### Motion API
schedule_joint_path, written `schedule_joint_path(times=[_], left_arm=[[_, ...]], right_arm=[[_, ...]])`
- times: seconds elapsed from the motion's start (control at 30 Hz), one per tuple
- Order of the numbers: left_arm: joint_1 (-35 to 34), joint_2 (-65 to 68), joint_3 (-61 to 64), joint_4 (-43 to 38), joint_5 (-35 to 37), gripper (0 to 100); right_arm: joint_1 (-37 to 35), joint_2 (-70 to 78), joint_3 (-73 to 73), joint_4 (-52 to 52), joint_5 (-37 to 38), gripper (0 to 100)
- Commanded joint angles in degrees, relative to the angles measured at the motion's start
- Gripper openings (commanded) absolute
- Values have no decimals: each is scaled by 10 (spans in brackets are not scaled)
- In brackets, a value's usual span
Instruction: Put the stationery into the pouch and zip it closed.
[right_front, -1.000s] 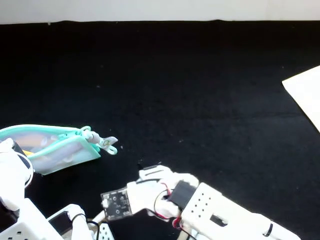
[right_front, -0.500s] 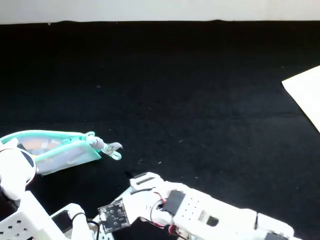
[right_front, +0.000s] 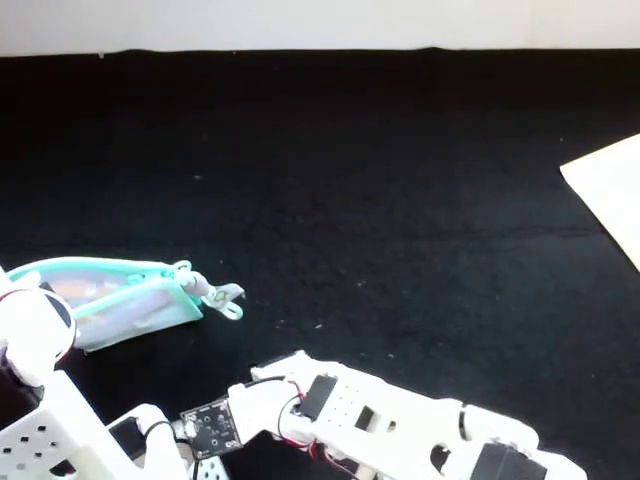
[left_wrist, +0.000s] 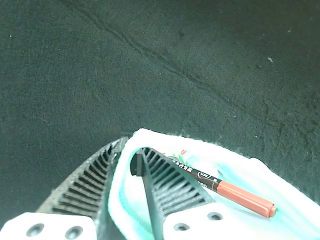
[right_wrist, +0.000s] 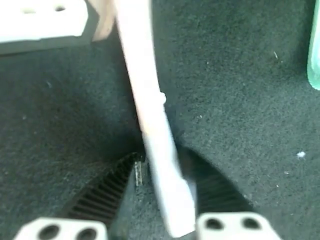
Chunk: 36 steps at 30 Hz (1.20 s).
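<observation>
Pouch (right_front: 130, 300) rim pinched in left jaws, likely to hold its mouth open; right jaws grip a white stick (right_wrist: 150, 115) for loading.

Matt fuzzy cloth (right_front: 400, 180), plastic pouch (right_front: 130, 305)

The black felt tabletop (right_front: 380, 200) lies open from 10 to 2 o'clock. A teal translucent zip pouch (right_front: 120, 300) blocks 9 o'clock, a white paper sheet (right_front: 610, 195) 3, a white plastic right arm (right_front: 400, 430) 6.
</observation>
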<state>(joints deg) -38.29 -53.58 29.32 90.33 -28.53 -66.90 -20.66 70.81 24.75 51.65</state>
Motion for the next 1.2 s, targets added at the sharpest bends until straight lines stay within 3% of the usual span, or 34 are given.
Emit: schedule_joint_path(times=[0.0,0.5,0.73,0.9,1.17], left_arm=[[12,12,47,17,4,7],[12,12,47,16,4,7],[12,12,47,16,4,7],[12,12,48,16,4,7],[12,12,48,16,4,7]], right_arm=[[29,6,-8,-17,-3,9],[324,4,-8,-13,-26,6],[319,-103,-7,146,-39,6],[282,-263,-14,243,-120,6],[287,-416,-50,269,-316,6]])
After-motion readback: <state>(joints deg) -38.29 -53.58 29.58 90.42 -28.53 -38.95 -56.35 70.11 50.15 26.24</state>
